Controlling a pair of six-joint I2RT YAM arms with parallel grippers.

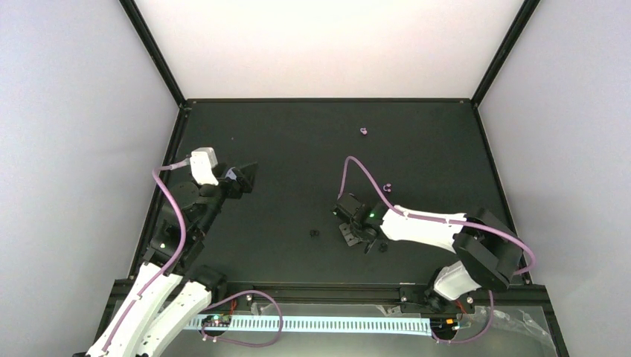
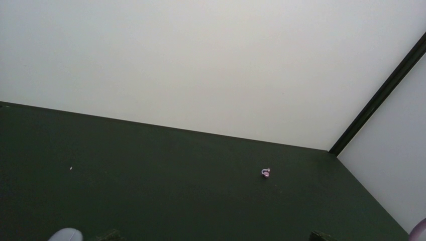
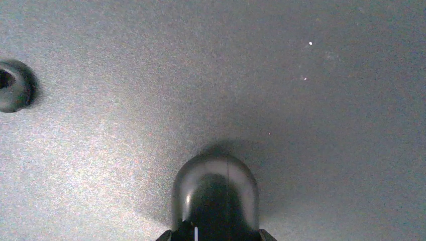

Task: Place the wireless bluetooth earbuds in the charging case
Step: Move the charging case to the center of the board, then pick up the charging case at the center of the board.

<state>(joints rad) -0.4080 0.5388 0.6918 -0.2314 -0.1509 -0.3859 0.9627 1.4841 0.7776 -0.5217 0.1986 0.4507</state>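
One tiny purple earbud [image 1: 364, 132] lies far back on the black table; the left wrist view shows it too [image 2: 266, 172], well ahead of my left gripper [image 2: 215, 237]. That gripper [image 1: 242, 178] is open and empty at the left side. A second small purple earbud [image 1: 388, 187] lies beside the right arm's cable. The charging case [image 3: 216, 193] is a dark rounded shell with its lid closed. My right gripper [image 3: 216, 237] is shut on it, low over the table near the middle [image 1: 351, 229].
Small black ring-like bits lie near the right gripper [image 1: 313, 233] [image 1: 382, 248]; one shows at the left edge of the right wrist view [image 3: 12, 85]. A black frame [image 1: 327, 100] edges the table, with pale walls behind it.
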